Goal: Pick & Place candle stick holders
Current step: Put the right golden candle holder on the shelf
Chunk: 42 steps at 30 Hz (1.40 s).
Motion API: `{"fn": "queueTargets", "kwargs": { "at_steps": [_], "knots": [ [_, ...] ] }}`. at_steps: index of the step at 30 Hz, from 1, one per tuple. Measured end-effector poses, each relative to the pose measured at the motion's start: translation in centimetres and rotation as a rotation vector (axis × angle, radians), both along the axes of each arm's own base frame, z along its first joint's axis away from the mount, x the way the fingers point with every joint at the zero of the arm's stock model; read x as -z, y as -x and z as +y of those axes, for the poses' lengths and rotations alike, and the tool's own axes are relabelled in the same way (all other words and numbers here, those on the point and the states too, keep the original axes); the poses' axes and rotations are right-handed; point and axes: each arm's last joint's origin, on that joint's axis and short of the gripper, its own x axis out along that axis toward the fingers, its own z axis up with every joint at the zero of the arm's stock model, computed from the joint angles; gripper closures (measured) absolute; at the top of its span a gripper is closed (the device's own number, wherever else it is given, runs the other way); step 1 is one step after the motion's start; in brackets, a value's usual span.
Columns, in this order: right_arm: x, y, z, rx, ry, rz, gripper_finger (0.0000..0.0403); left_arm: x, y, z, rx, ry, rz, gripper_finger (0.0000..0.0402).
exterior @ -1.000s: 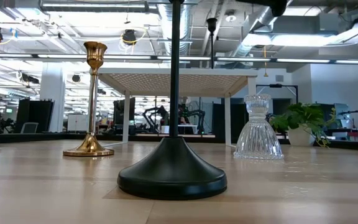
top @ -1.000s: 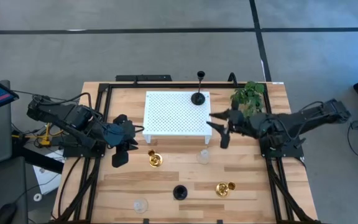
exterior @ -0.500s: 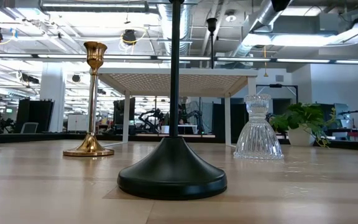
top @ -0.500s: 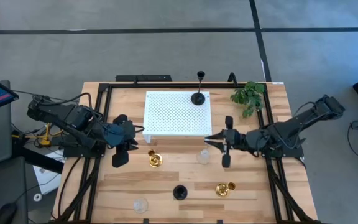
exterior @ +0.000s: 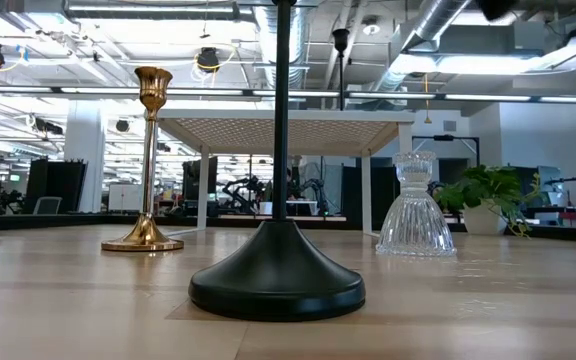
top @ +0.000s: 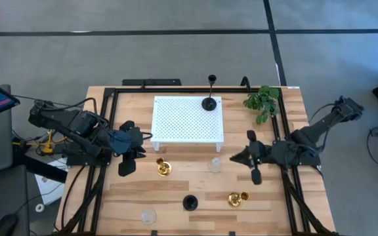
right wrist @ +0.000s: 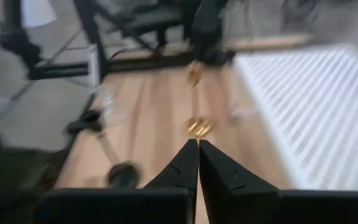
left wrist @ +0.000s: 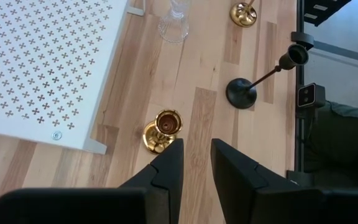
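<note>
One black candle stick holder (top: 209, 103) stands on its round base at the far right corner of the white platform (top: 182, 121). On the wood in front of the platform stand a gold holder (top: 164, 168), a clear glass one (top: 214, 164), a black one (top: 189, 202), a second gold one (top: 236, 198) and a second glass one (top: 148, 215). My right gripper (top: 235, 159) hovers shut and empty to the right of the nearer glass holder. At the platform's left, my left gripper (left wrist: 196, 167) waits slightly open with nothing in it, pointing toward the gold holder (left wrist: 161, 128).
A green plant sprig (top: 262, 101) sits at the far right corner of the table. Black frame rails (top: 107, 131) run along both sides of the table. In the low view the black holder (exterior: 278, 270) stands closest, with bare wood around it.
My right gripper has drawn back from the platform's right side toward the table's near right, and its fingers have shut with nothing between them. The black holder on the platform has stayed where it was.
</note>
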Motion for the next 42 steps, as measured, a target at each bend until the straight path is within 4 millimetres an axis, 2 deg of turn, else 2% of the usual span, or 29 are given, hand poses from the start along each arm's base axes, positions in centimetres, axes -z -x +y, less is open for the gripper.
{"fn": "queueTargets", "kwargs": {
  "at_steps": [8,16,19,23,30,37,42],
  "knots": [
    [1.0,2.7,0.8,-0.093,-0.227,0.218,0.0402,0.0,0.0,0.0,0.000,0.002,-0.004,0.0321],
    [2.6,5.6,2.0,-0.128,-0.218,0.433,0.0402,-0.1,0.0,0.0,0.002,0.001,-0.007,0.0321],
    [2.8,6.4,3.0,-0.163,-0.163,0.390,0.0403,-0.1,0.0,0.0,0.002,0.001,-0.007,0.0321],
    [4.0,8.1,4.0,-0.176,-0.079,0.334,0.0403,-0.1,0.0,0.0,0.002,0.001,-0.007,0.0321],
    [7.9,10.6,5.0,-0.159,-0.117,0.241,0.0403,-0.1,-0.1,0.0,0.002,0.004,-0.013,0.0321],
    [12.7,10.9,4.7,-0.154,-0.206,0.164,0.0403,-0.2,-0.1,-0.1,0.002,0.007,-0.020,0.0321],
    [15.0,10.8,3.9,-0.140,-0.248,0.149,0.0403,-0.2,-0.1,-0.1,0.002,0.007,-0.021,0.0321]
  ]
}}
